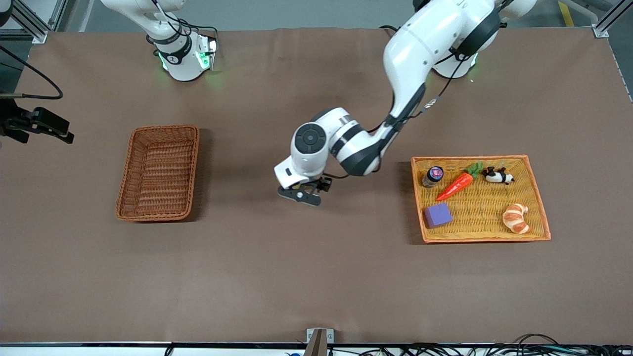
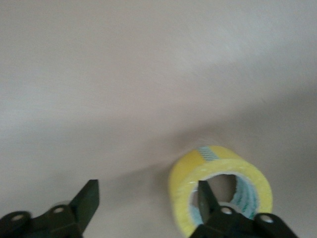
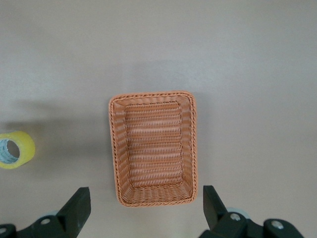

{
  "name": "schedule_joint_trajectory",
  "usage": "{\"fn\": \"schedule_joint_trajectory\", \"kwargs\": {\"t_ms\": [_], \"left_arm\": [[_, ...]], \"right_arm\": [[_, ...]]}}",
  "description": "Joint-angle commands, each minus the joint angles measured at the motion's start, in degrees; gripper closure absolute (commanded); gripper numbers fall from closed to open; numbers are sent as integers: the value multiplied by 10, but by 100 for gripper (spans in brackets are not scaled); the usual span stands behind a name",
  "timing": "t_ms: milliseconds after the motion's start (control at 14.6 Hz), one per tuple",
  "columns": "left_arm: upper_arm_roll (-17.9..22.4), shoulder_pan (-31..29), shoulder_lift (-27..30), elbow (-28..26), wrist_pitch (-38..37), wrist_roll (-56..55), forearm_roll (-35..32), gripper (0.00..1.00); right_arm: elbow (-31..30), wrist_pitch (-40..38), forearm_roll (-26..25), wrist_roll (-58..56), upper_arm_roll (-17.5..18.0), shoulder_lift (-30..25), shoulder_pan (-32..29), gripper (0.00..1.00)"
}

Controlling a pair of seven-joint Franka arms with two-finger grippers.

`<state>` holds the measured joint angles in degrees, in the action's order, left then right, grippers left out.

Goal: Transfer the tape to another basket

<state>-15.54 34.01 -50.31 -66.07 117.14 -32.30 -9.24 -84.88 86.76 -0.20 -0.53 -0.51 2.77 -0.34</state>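
**Brown tabletop: tape lying near the middle, both grippers open**

Brown cloth is seen covering the tabletop (image 1: 316,277). The tape (image 2: 220,191) is lying on it near the middle, apart from the basket (image 1: 159,172), which is placed toward the right arm's end. The left gripper (image 2: 147,198) is held low over the tape with its jaws spread wide. One finger (image 2: 205,198) is seen in front of the grey core, though contact cannot be judged. The right arm is waiting: the right gripper (image 3: 144,208) is held up by the tabletop edge at the right arm's end, its jaws also spread wide. Toward the left arm's end, an orange-yellow tray (image 1: 539,198) is seen holding a carrot (image 1: 457,185), a croissant (image 1: 516,218) and a purple block (image 1: 438,215).
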Motion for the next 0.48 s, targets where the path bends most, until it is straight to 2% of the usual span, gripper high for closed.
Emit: {"fn": "schedule_joint_trajectory", "kwargs": {"t_ms": [0,137,275,412], "left_arm": [[-7,-64,94,-30,-76,35,-3,0],[-22,-121,145,-37,-100,83,11,0],[-39,-176,194,-43,-140,88,29,0],[-39,-210,229,-44,-162,86,32,0]], "right_arm": [[-8,-10,10,13,23,-10,26,0],[-12,-5,3,76,59,-5,48,0],[-26,14,3,128,66,17,92,0],[-81,72,3,169,67,25,139,0]]}}
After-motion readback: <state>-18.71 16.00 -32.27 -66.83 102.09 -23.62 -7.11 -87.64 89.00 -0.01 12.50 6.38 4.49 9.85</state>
